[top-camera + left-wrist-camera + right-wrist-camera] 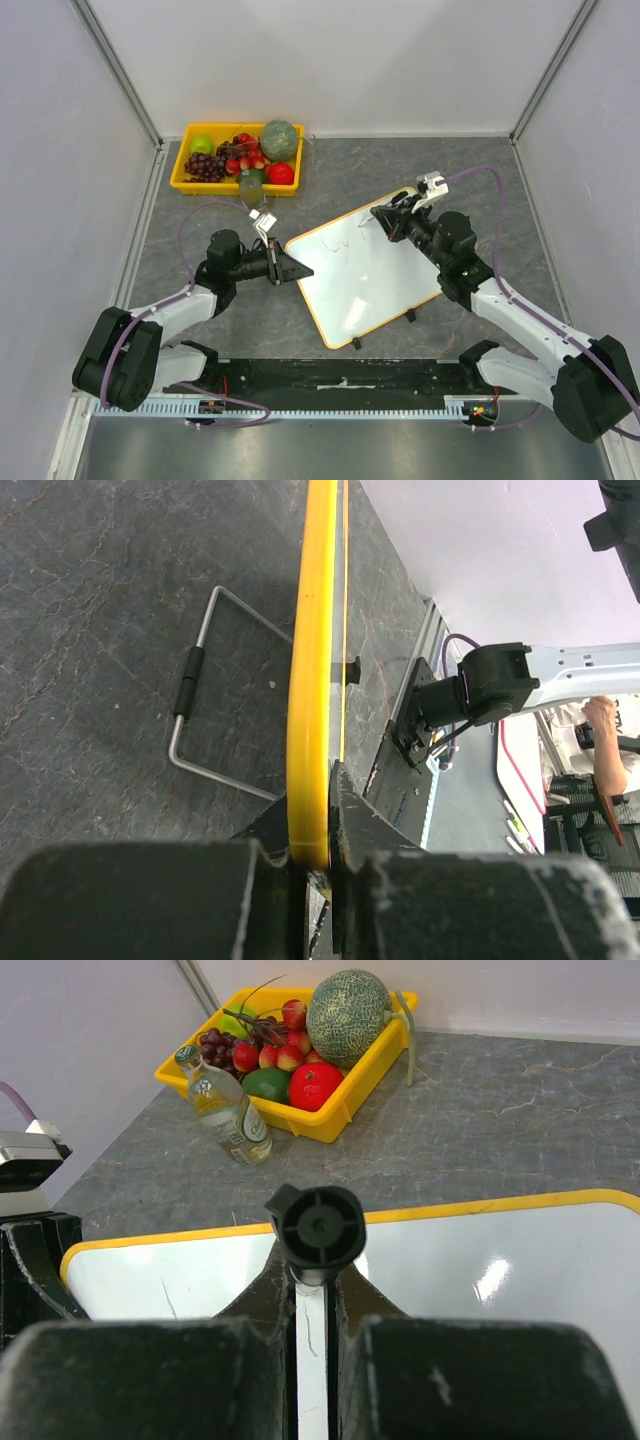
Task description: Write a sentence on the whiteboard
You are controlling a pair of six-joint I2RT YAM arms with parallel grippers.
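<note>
Whiteboard [375, 290]: lying slanted mid-surface [480, 180], between the two arms.
Left hand [292, 270]: clamping tight on the board's yellow frame at its left corner.
Right hand [385, 222]: gripping a black marker [318, 1225], holding it over the board's far part.
Sentence [350, 242]: showing as faint strokes near the marker, too small to read.
Fruit tray [180, 180]: sitting back left, a bottle [252, 187] standing just beside it.

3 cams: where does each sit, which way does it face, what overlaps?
Top external: above, behind the bases, looking down; left gripper, right gripper, whiteboard, fruit tray.
Left wrist: on left arm, sighting along the whiteboard's yellow edge; left gripper clamps it.
Right wrist: on right arm, facing over the whiteboard toward the fruit tray; right gripper holds a marker.
Shared: whiteboard in all; fruit tray in top and right wrist.
</note>
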